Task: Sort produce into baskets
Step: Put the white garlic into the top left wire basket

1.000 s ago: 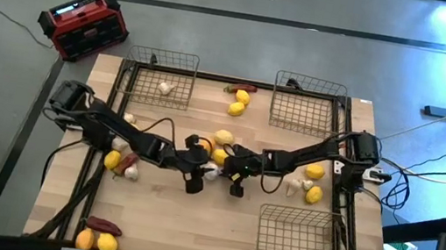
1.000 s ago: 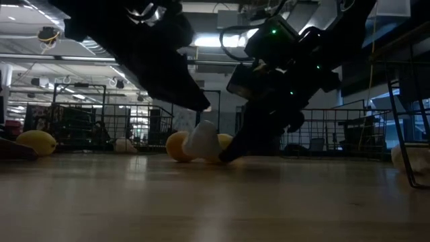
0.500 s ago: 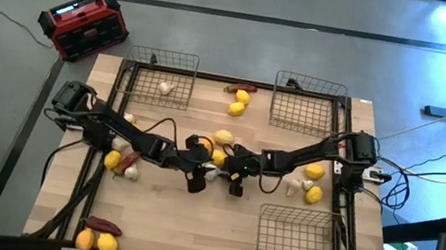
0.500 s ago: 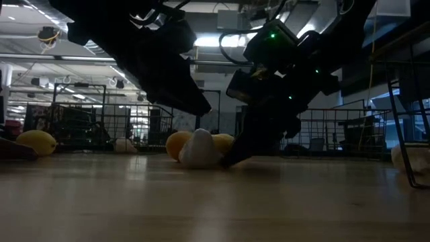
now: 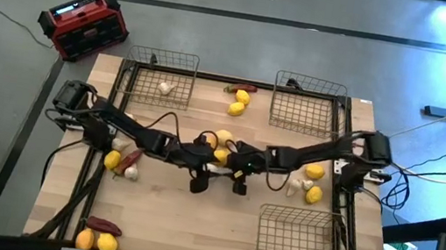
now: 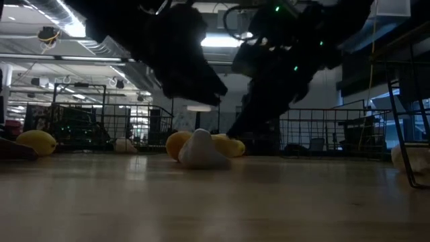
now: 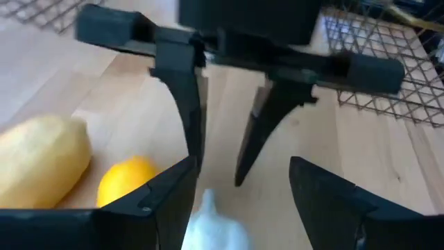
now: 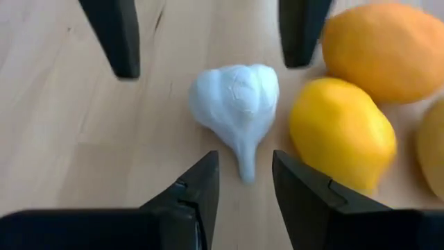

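A whitish garlic bulb [image 8: 234, 103] lies on its side on the table's middle [image 6: 199, 150], its stem toward my right gripper. A yellow lemon [image 8: 340, 133] and an orange fruit [image 8: 385, 48] sit just beside it. My left gripper [image 5: 205, 163] and my right gripper [image 5: 227, 168] face each other above the bulb. Both are open and touch nothing. In the right wrist view the right gripper [image 8: 244, 158] stands just short of the stem. In the left wrist view the left gripper [image 7: 241, 163] hangs over the bulb [image 7: 211, 226]. Three wire baskets [image 5: 159, 76] [image 5: 306, 102] [image 5: 295, 238] stand around.
More produce lies scattered: two lemons and a red pepper at the far edge [image 5: 240, 101], pieces at the left [image 5: 120, 163], the near left corner [image 5: 95, 239] and the right [image 5: 310, 181]. The far left basket holds a bulb [image 5: 165, 88]. A red and black box [image 5: 83, 24] sits off the table.
The garlic bulb, held up off the table between the two grippers a second ago, has dropped onto the table and lies on its side. My right gripper has opened, let go and risen. My left gripper has opened wider and lifted slightly.
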Controlling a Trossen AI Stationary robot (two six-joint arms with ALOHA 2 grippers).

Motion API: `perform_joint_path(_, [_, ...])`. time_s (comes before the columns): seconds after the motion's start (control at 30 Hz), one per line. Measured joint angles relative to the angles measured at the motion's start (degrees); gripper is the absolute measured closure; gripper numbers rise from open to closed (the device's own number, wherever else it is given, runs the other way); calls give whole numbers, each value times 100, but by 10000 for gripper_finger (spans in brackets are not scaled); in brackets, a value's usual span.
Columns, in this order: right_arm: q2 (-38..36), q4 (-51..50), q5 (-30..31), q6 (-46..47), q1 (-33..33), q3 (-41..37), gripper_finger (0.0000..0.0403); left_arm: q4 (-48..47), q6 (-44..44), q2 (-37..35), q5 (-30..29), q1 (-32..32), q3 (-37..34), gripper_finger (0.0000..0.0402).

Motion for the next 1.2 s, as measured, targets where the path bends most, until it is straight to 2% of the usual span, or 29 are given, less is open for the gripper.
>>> perform_joint_path(0.1, [-384, -657, 0, -2, 0, 0, 269, -220, 90, 168, 2, 5, 276, 174])
perform_joint_path(0.37, [-1333, -2338, 206, 2, 4, -2, 269, -2001, 235, 1015, 287, 142, 1451, 174])
perform_joint_path(0.53, [-1807, -3115, 500, 35, 4, -2, 269, -2631, 391, 1372, 346, 204, 2019, 174])
perform_joint_path(0.77, [-2059, -3382, 851, 48, 4, -2, 269, -2770, 679, 1727, 473, 390, 2289, 174])
perform_joint_path(0.97, [-2085, -3417, 865, 55, 4, -2, 269, -3113, 712, 1864, 997, 541, 2289, 174])
perform_joint_path(1.2, [-2083, -3346, 962, 159, 2, -2, 269, -3640, 801, 1921, 1036, 547, 2296, 181])
